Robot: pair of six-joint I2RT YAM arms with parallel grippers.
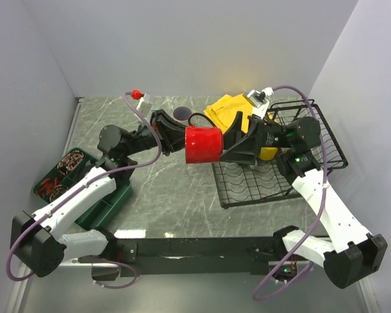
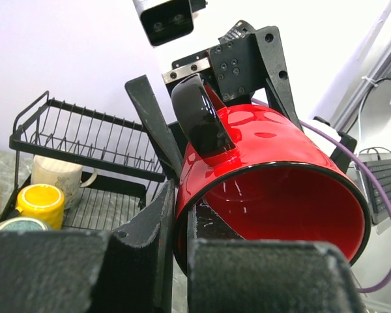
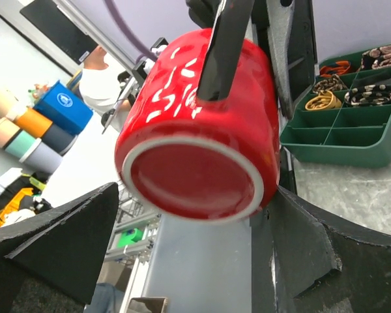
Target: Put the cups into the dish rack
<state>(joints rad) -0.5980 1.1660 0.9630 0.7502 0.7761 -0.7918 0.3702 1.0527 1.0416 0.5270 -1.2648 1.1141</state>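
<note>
Glossy red ceramic mug (image 1: 203,145) with black handle hangs sideways, left gripper (image 2: 181,218) clenched on its rim. Right gripper (image 3: 182,228) gapes around its base, contact unclear

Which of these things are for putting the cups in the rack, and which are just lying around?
For the job: red mug, yellow mug, cream mug, black dish rack.
Just lying about: yellow cloth, green tray of odds and ends.
</note>
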